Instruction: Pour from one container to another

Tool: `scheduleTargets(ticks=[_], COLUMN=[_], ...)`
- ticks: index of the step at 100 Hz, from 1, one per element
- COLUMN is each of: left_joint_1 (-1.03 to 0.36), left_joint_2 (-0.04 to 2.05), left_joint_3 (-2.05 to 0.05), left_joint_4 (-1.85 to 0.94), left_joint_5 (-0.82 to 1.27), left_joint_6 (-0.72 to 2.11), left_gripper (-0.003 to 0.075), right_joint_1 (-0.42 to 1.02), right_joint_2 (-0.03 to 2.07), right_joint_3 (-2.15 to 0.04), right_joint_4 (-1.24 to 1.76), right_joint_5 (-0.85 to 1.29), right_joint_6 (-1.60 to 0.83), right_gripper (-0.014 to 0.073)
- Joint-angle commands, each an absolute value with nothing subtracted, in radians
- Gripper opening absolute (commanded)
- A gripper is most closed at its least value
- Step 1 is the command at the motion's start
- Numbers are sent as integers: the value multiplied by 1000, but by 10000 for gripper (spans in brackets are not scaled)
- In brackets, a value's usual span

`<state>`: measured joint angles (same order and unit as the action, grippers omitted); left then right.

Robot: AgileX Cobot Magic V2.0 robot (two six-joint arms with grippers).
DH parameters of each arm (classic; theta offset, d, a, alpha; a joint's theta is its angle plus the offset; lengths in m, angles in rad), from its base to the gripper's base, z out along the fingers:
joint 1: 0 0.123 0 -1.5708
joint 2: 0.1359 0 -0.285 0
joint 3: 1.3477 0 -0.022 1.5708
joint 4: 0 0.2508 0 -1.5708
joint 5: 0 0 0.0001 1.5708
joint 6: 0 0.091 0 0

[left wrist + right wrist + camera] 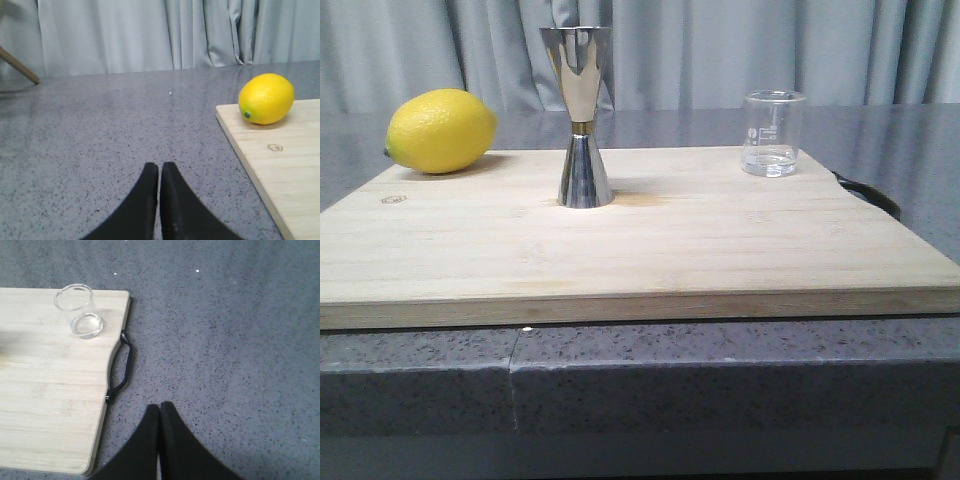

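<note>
The glass beaker [772,133] looks light, slick, fragile (grip mid-wall). Both end effectors, left [159,172] and right [159,412], are closed, empty.

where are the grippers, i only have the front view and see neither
Observer: The right gripper hangs over bare counter, off the board's handle side, jaws shut.
Operator: and the left
Observer: The left gripper is also shut, over counter off the board's lemon end.
Operator: beaker clear from above
Observer: Yes, the right wrist view shows the beaker's open mouth, nothing over it.
</note>
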<state>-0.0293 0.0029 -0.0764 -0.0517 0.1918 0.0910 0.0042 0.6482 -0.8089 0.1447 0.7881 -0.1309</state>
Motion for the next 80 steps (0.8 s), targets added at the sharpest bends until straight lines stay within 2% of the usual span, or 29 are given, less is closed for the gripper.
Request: scheduleTargets(ticks=[1, 11, 80], left_joint_1=[-25, -25, -64], left_joint_2=[-34, -32, -32], left_joint_3=[-37, 13, 10], left_joint_4=[-69, -53, -18], left_joint_5=[34, -43, -60], left_joint_6=[63, 8, -8], left_gripper=[-19, -19, -19], right_joint_1=[-4, -4, -4], right_joint_2=[646, 646, 648], right_joint_3=[-833, -833, -833], right_joint_4=[152, 152, 152], right_joint_5=[715, 719, 722], right_joint_6=[-131, -131, -131], right_gripper=[-70, -70, -70])
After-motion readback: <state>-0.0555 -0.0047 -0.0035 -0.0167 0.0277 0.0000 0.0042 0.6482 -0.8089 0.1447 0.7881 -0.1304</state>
